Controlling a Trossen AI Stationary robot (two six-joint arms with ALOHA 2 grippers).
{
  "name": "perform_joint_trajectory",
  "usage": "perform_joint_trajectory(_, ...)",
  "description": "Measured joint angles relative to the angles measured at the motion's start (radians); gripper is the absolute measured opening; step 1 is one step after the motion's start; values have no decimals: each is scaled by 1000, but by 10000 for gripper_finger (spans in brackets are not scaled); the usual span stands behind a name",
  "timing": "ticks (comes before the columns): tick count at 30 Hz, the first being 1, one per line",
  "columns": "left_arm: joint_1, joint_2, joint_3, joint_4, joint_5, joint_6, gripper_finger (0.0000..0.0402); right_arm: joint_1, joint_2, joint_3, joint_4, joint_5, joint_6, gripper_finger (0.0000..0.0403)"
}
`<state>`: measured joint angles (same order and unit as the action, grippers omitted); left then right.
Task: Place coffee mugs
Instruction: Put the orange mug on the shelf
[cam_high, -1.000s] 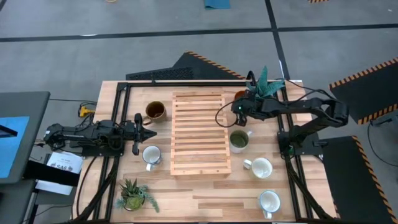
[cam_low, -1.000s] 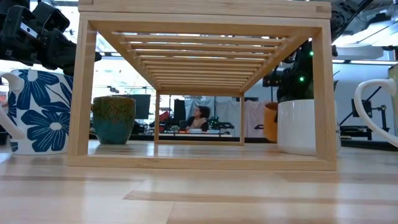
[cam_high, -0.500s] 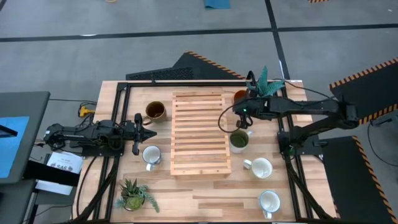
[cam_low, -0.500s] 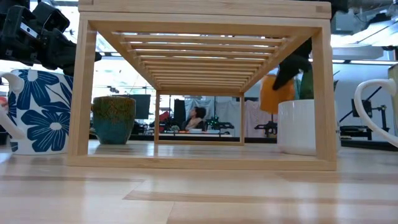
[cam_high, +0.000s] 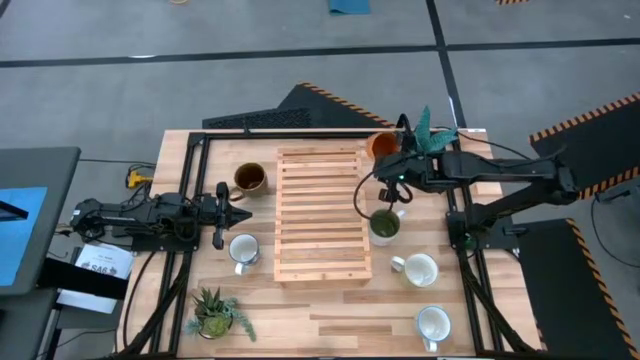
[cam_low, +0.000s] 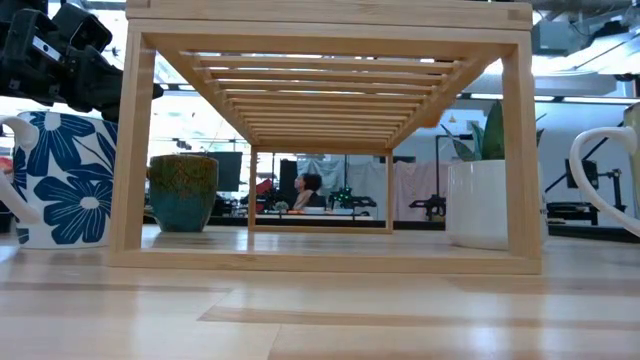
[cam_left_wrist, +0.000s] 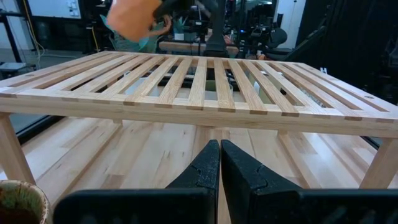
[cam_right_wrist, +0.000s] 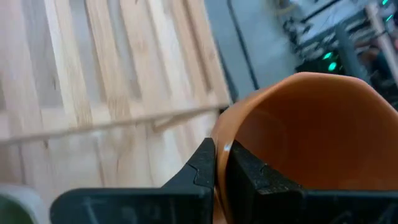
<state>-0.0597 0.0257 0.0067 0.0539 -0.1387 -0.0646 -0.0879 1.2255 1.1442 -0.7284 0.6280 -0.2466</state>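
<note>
The round orange ceramic mug (cam_right_wrist: 298, 143) runs off the right wrist picture's edge, its handle hidden. Seen past the slatted wooden rack (cam_left_wrist: 199, 84) in the left wrist view, it is only an orange blur. Beside the rack, the blue-flowered white mug (cam_low: 55, 180) is cut off at the low view's edge.

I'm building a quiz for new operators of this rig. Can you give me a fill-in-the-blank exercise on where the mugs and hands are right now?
1. The right hand is shut on the rim of the ____ mug.
2. That mug is held near the far right corner of the wooden ____.
3. The left hand waits with its fingers ____, on the table's left side.
4. The mug beside the rack's far left corner is ____.

Missing words: orange; rack; shut; brown
</note>
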Motion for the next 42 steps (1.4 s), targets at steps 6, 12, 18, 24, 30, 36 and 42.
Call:
perform_joint_trajectory(6,0,0,0,0,0,0,0,36,18,77,1,-35,-75,42)
perform_joint_trajectory(12,0,0,0,0,0,0,0,42,108,172,-41,-189,-112,42)
perform_joint_trajectory(18,0,0,0,0,0,0,0,47,244,323,-173,-216,-140,42)
perform_joint_trajectory(24,0,0,0,0,0,0,0,46,342,414,-261,-238,-145,42)
perform_joint_trajectory(30,0,0,0,0,0,0,0,36,379,446,-289,-244,-155,42)
perform_joint_trajectory(36,0,0,0,-1,0,0,0,20,385,451,-293,-263,-128,64)
perform_joint_trajectory(42,0,0,0,0,0,0,0,20,394,448,-288,-261,-129,131)
